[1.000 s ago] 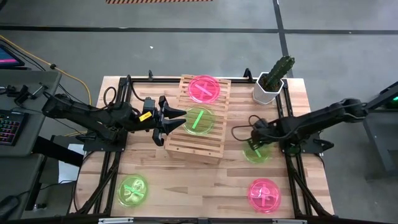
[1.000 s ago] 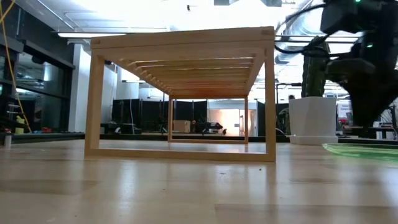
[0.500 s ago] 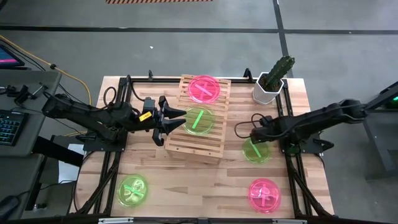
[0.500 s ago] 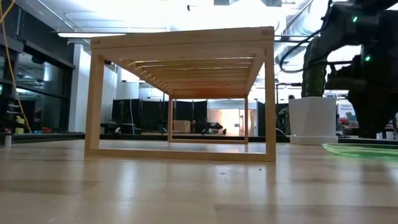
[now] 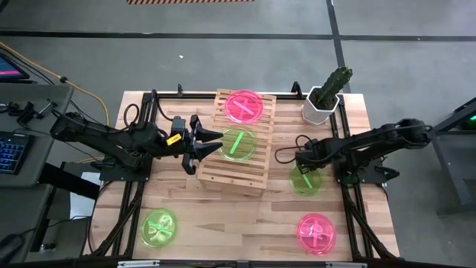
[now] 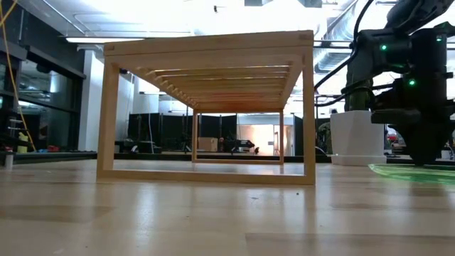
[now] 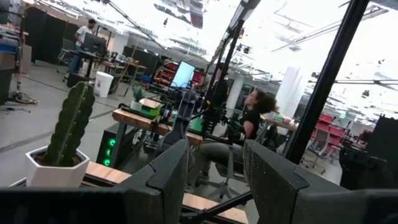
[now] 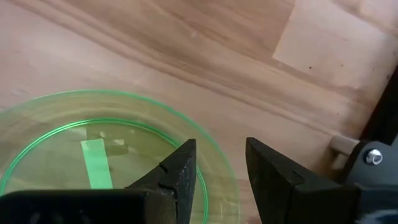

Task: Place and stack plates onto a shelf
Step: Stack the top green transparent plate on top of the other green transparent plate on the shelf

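High view: right claw (image 5: 301, 165) open, parked over near rim of green plate (image 5: 307, 181) on table (image 5: 223, 216). Left claw (image 5: 210, 143) open, empty, beside shelf (image 5: 236, 167) holding a pink plate (image 5: 244, 106) and a green one.

Right wrist view: rim sits between fingers (image 8: 180, 174), not pinched yet.

Likely light, thin, slick, slightly flexy; grab by rim edge, gently.
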{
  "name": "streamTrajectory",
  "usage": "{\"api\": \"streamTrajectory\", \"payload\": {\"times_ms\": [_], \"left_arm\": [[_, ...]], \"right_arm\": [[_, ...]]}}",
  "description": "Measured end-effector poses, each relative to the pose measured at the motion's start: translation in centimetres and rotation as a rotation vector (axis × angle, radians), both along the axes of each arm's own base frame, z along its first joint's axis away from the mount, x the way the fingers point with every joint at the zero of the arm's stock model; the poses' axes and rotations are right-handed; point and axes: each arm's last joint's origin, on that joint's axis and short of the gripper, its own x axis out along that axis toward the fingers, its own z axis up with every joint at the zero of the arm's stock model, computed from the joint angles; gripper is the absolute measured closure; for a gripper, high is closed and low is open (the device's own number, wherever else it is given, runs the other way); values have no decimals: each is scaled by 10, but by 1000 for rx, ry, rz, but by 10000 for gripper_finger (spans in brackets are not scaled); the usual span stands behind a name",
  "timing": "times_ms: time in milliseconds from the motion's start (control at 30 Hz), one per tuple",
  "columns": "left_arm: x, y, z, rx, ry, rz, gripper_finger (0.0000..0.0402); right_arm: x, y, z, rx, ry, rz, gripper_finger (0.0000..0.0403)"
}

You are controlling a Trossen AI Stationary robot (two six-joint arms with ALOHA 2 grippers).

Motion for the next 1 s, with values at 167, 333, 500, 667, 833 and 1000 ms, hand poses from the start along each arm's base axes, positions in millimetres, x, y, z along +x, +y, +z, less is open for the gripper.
{"api": "streamTrajectory", "payload": {"times_ms": [167,333,500,667,833,1000], "left_arm": [[0,0,0,-1,0,-1,257],[0,0,0,-1,0,-1,257],[0,0,0,0,0,-1,257],[0,0,0,-1,0,-1,257],[0,0,0,0,0,-1,257],[0,0,0,0,0,-1,257]], "right_arm": [[0,-2,0,47,15,92,281],[1,-7,0,66,22,144,281],[1,-13,0,91,20,169,281],[4,-17,-1,158,-18,235,281],[4,-22,-1,169,-19,242,281],[3,-25,-1,185,-23,238,281]]}}
